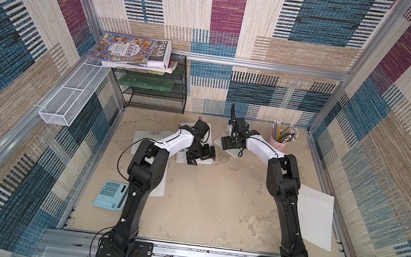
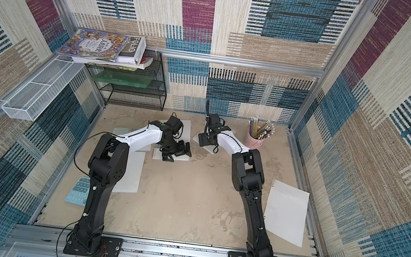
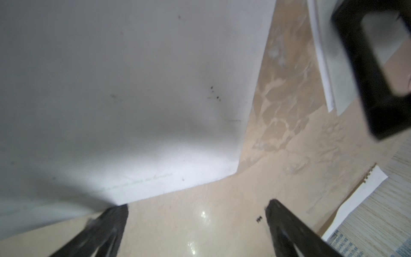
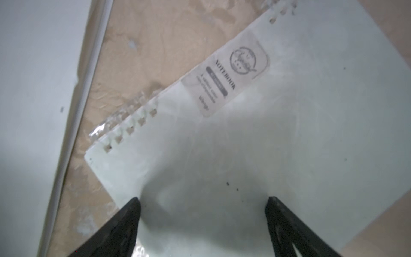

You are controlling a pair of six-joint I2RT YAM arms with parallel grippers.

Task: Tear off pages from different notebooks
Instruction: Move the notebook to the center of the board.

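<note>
In both top views my two grippers hover low at the back of the table. The left gripper (image 1: 201,155) (image 3: 196,211) is open over bare table, beside a white notebook (image 1: 180,158) (image 3: 133,100). My right gripper (image 1: 228,143) (image 4: 203,207) stands open just above a second notebook (image 4: 244,133) with a frosted cover, a grey label and a spiral edge, and nothing sits between its fingers. A third notebook (image 1: 145,136) lies partly under my left arm. Loose pages lie at the right (image 1: 315,220) and under the left arm (image 1: 159,187).
A pink cup of pencils (image 1: 278,142) stands just right of my right gripper. A light-blue calculator (image 1: 110,195) lies front left. A black mesh rack (image 1: 154,91) carrying books (image 1: 130,50) stands back left, with a white mesh basket (image 1: 71,95) on the left wall.
</note>
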